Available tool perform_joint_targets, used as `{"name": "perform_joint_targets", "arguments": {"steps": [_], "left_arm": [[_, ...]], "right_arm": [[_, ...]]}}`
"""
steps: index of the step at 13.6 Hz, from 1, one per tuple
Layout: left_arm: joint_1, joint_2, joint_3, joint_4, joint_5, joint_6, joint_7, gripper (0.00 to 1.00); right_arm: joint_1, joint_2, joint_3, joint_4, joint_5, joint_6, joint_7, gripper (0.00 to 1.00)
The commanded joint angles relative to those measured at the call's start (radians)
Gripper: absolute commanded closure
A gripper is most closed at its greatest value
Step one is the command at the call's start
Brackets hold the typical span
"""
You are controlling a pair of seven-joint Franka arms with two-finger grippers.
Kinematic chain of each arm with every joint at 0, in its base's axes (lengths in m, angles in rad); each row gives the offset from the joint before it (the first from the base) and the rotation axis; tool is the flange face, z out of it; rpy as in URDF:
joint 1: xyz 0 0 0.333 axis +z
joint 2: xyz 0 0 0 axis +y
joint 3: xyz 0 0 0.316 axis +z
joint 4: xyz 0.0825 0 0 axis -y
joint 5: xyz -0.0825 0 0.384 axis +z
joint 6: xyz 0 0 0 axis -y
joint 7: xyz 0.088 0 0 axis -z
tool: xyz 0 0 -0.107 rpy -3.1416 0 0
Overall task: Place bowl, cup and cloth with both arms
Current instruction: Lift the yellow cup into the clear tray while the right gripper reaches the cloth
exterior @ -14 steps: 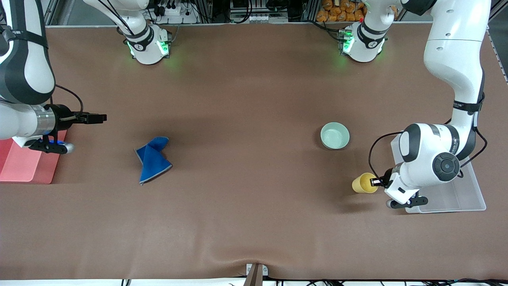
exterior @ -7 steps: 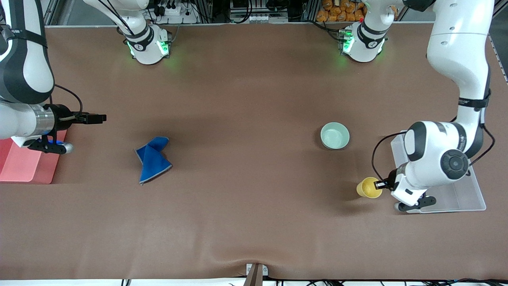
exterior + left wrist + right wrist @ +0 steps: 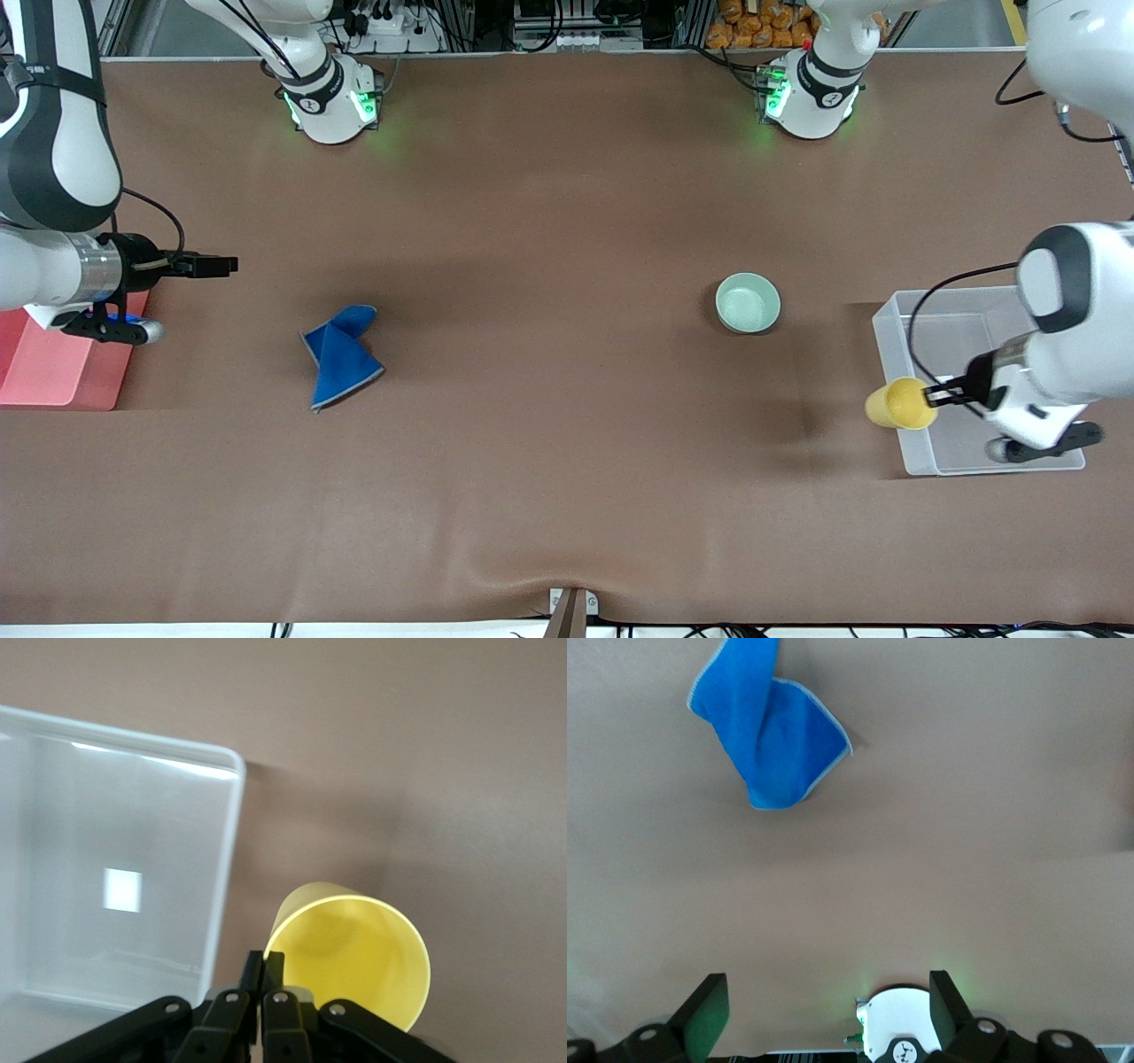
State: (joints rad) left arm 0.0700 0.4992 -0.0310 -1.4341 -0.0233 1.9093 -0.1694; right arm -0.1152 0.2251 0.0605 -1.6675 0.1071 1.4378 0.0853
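Note:
My left gripper [image 3: 932, 395] is shut on the rim of the yellow cup [image 3: 899, 403] and holds it in the air by the edge of the clear bin [image 3: 889, 330]. In the left wrist view the fingers [image 3: 266, 967] pinch the cup's [image 3: 354, 948] rim, and the bin's wall [image 3: 226, 859] is beside it. The mint-green bowl [image 3: 748, 302] stands on the table, nearer the middle than the bin. The blue cloth [image 3: 341, 354] lies crumpled toward the right arm's end, and shows in the right wrist view [image 3: 766, 735]. My right gripper [image 3: 217, 263] waits open and empty [image 3: 828, 997].
A red tray [image 3: 49, 372] lies under the right arm at that end of the table. The clear bin holds nothing that I can see. Brown mat [image 3: 549, 443] covers the table. The arm bases [image 3: 330, 102] stand along the edge farthest from the camera.
My left arm has risen and carried the yellow cup from the table toward the clear bin's edge, uncovering the bin. The right arm, bowl and cloth have not moved.

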Motion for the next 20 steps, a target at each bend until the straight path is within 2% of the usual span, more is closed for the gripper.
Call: {"name": "perform_joint_targets", "arguments": {"steps": [1, 3, 7, 8, 10, 11, 16, 17, 18, 20], "left_arm": [[0.014, 0.015, 0.058, 0.037, -0.004, -0.026, 0.115, 1.0], [0.033, 0.063, 0.094, 0.082, -0.01, -0.021, 0.2, 1.0], [0.069, 0.116, 0.1, 0.089, -0.012, 0.001, 0.283, 1.0], [0.083, 0.13, 0.1, 0.087, -0.014, 0.002, 0.294, 1.0], [0.093, 0.162, 0.099, 0.084, -0.035, 0.055, 0.307, 1.0], [0.094, 0.174, 0.099, 0.083, -0.043, 0.08, 0.307, 1.0], [0.093, 0.216, 0.099, 0.08, -0.043, 0.148, 0.309, 1.0], [0.093, 0.223, 0.099, 0.077, -0.041, 0.16, 0.309, 1.0], [0.093, 0.226, 0.099, 0.074, -0.041, 0.175, 0.311, 1.0], [0.093, 0.237, 0.099, 0.07, -0.041, 0.195, 0.311, 1.0]], "right_arm": [[0.029, -0.004, 0.001, 0.002, 0.019, 0.033, 0.025, 0.0], [0.04, 0.013, 0.001, -0.004, 0.028, 0.09, 0.025, 0.0], [0.077, 0.014, 0.001, -0.078, 0.026, 0.258, 0.021, 0.0], [0.074, 0.014, 0.001, -0.11, 0.026, 0.33, 0.018, 0.0], [0.072, 0.036, 0.001, -0.196, 0.025, 0.569, 0.016, 0.0], [0.069, 0.04, 0.001, -0.224, 0.025, 0.626, 0.014, 0.0], [0.077, 0.039, 0.001, -0.282, 0.026, 0.65, 0.027, 0.0], [0.078, 0.04, 0.002, -0.285, 0.028, 0.65, 0.028, 0.03], [0.081, 0.042, 0.002, -0.291, 0.04, 0.656, 0.028, 0.05], [0.085, 0.057, 0.001, -0.305, 0.118, 0.709, 0.027, 0.03]]}}
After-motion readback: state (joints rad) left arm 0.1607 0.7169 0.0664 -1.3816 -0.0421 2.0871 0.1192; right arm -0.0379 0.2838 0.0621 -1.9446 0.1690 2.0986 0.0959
